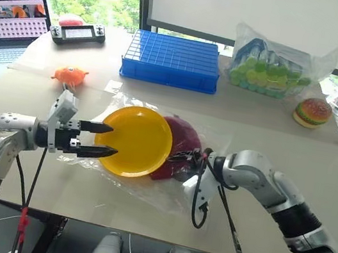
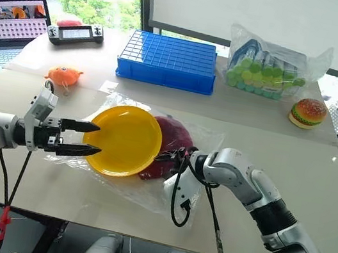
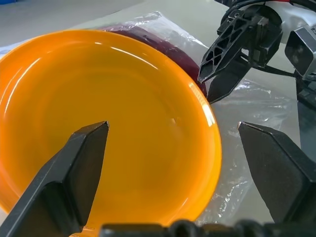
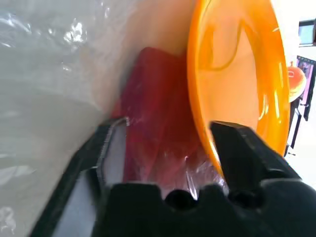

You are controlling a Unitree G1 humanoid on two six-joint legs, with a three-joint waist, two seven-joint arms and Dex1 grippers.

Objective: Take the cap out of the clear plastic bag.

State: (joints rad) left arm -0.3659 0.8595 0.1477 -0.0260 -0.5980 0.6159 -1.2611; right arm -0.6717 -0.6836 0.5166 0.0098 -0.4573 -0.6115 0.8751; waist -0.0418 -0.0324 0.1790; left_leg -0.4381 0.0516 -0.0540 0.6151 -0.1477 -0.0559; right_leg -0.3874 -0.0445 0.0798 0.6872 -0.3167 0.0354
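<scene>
Seen from the head: cap (image 1: 182, 143) lying inside clear plastic bag (image 1: 200, 190) on table (image 1: 276, 183), half under yellow plate (image 1: 134, 141). Left gripper (image 1: 106, 140) spread wide at plate's rim.

Right wrist: right gripper (image 4: 168, 129) parted, holding nothing, pointed at bagged cap. Extraction not yet done.

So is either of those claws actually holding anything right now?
No. The left gripper hangs open by the yellow plate, gripping nothing. The right gripper is open at the cap inside the clear plastic bag, not clamped on it.
</scene>
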